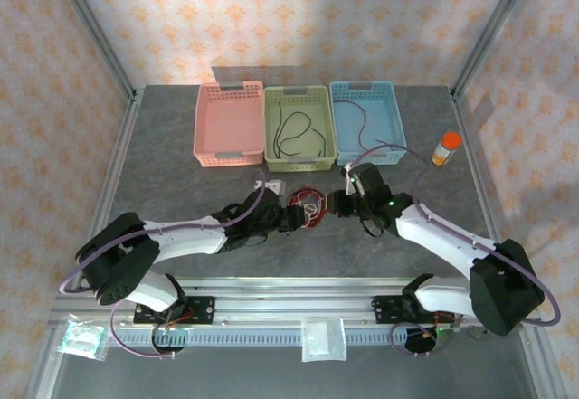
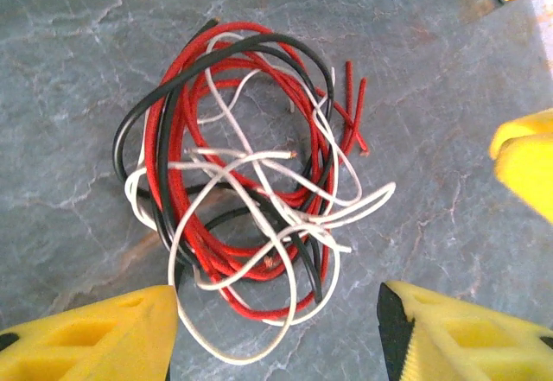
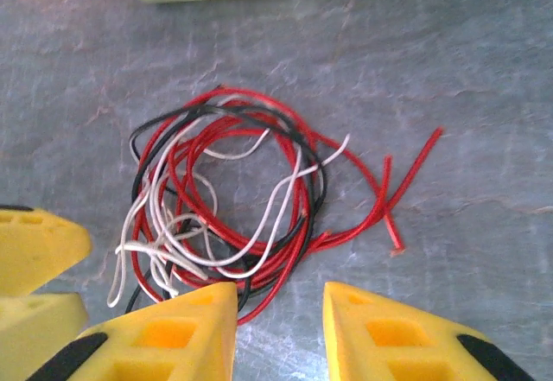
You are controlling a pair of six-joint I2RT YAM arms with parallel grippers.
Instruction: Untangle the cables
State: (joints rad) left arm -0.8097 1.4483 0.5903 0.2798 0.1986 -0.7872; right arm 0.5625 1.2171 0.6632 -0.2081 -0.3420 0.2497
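- The cables [image 2: 251, 200], red, black and white, lie tangled mid-worktop [image 1: 181, 173].
- Left hand [image 2: 276, 299]: jaws wide, empty, beside them.
- Right hand [image 3: 278, 293]: jaws narrowly apart, empty.

Supporting surface is a grey, stone-patterned table [image 1: 181, 173], flat and level, bounded by a metal frame. Along its far edge three perforated plastic baskets stand side by side, touching or nearly so: a pink basket [image 1: 229, 156] at left, a green basket [image 1: 300, 163] in the middle and a blue basket [image 1: 398, 128] at right, with an upright orange-capped bottle [image 1: 444, 148] just beyond the blue one. Near the table's centre, just in front of the green basket, the cables [image 1: 308, 207] lie directly on the surface as one loose tangle of red, black and white loops, three red ends trailing flat beside it.
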